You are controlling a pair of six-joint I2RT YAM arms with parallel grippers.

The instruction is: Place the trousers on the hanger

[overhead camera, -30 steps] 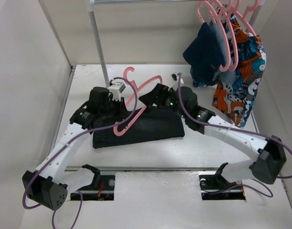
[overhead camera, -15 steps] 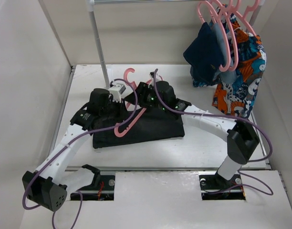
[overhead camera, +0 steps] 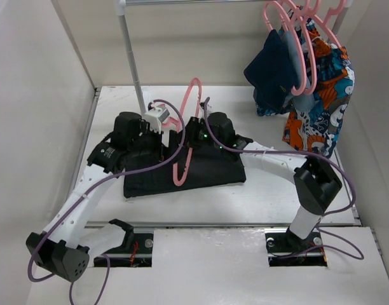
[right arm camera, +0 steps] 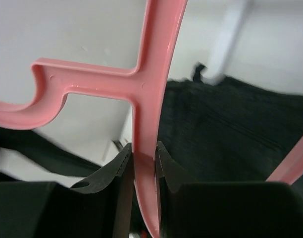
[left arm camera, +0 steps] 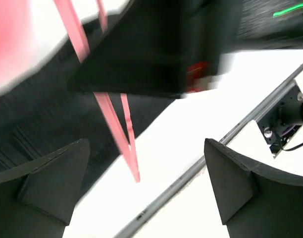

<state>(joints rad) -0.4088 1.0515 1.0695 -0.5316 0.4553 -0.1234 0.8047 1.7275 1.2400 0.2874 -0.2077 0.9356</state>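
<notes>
The pink hanger (overhead camera: 187, 127) stands upright on edge over the folded black trousers (overhead camera: 213, 170) in the middle of the table. My right gripper (overhead camera: 191, 131) is shut on it. In the right wrist view the jaws pinch the hanger (right arm camera: 147, 89) below its hook, with my right gripper (right arm camera: 144, 159) over the trousers (right arm camera: 230, 134). My left gripper (overhead camera: 161, 141) sits just left of the hanger, open. In the left wrist view nothing lies in my left gripper (left arm camera: 144, 186). The hanger (left arm camera: 117, 130) is ahead of it, held by my right gripper over the trousers (left arm camera: 32, 116).
A metal rail pole (overhead camera: 132, 57) rises at the back left. Bunched pink hangers with navy and patterned clothes (overhead camera: 302, 76) hang at the back right. White walls close in both sides. A metal strip (left arm camera: 191, 171) runs along the table's front edge.
My left gripper has let go of the hanger and opened. My right gripper has moved left and shut on it, and the hanger has swung from lying tilted to standing upright.
</notes>
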